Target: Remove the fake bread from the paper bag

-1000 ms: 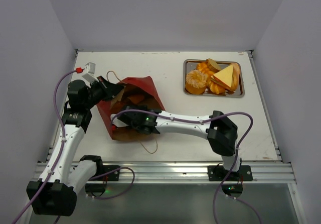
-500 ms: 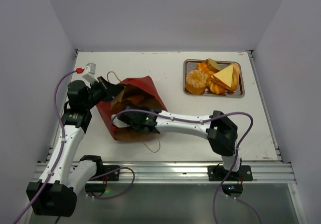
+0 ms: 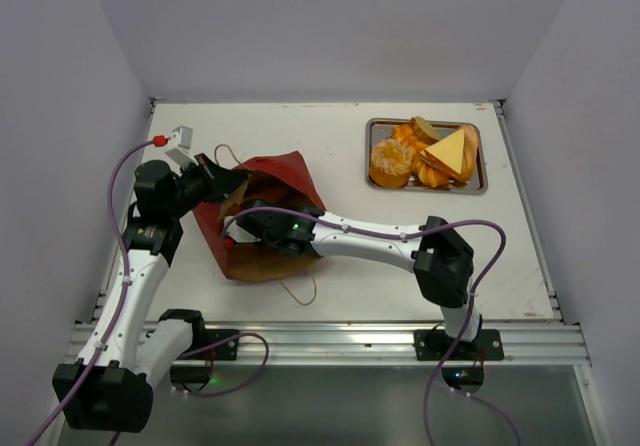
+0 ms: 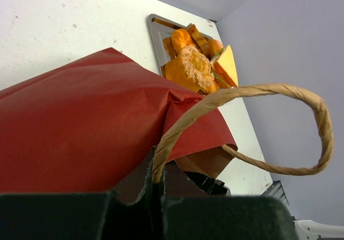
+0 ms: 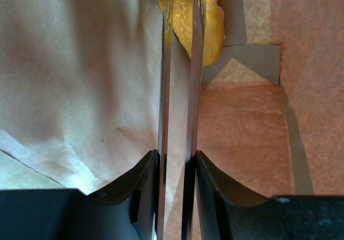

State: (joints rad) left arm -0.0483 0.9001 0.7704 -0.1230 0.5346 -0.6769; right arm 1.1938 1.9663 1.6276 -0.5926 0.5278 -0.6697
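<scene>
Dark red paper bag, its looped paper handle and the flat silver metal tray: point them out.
Dark red paper bag (image 4: 70, 127), left wrist view, creased side panel.
Looped paper handle (image 4: 252, 91), left wrist view, top of the loop.
Flat silver metal tray (image 3: 480, 161), top external view, bare right edge.

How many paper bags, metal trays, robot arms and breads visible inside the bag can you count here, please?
Paper bag: 1
Metal tray: 1
Robot arms: 2, the left arm and the right arm
Bread inside the bag: 1
Total: 5
</scene>
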